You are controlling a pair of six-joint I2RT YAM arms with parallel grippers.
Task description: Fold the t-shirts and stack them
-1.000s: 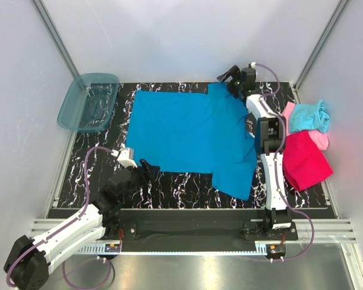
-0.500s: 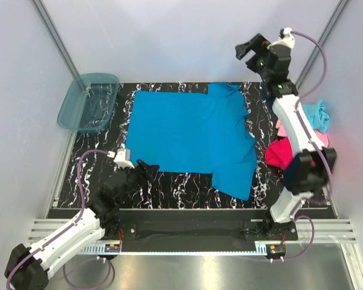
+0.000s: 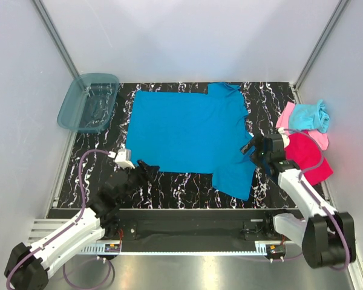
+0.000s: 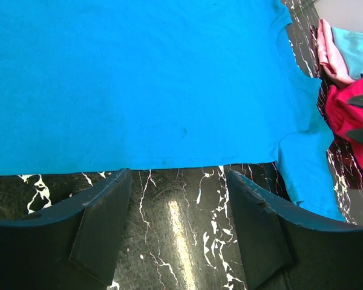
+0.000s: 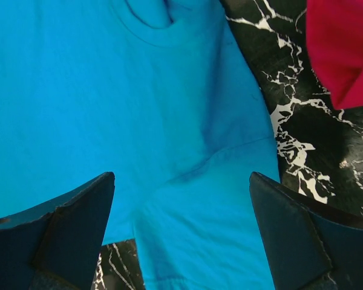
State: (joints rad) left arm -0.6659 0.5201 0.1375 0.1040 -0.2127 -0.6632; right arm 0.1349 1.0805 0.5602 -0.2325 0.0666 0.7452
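- The left pincer (image 4: 176,179) stood apart and empty, with the hem of the blue tee (image 4: 139,78) just ahead of its tips. Closing short would likely have pinched only bare table (image 4: 181,235).
- The right pincer (image 5: 181,181) gaped wide, holding nothing, directly above the sleeve (image 5: 212,241). A shallow bite there might have lifted one layer and skewed the fold.
- The red tee (image 5: 345,48) lay near its right side, so a wide swing could have dragged it.

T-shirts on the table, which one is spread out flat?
The blue t-shirt; the magenta-red, pink and aqua ones lie bunched together at the right.
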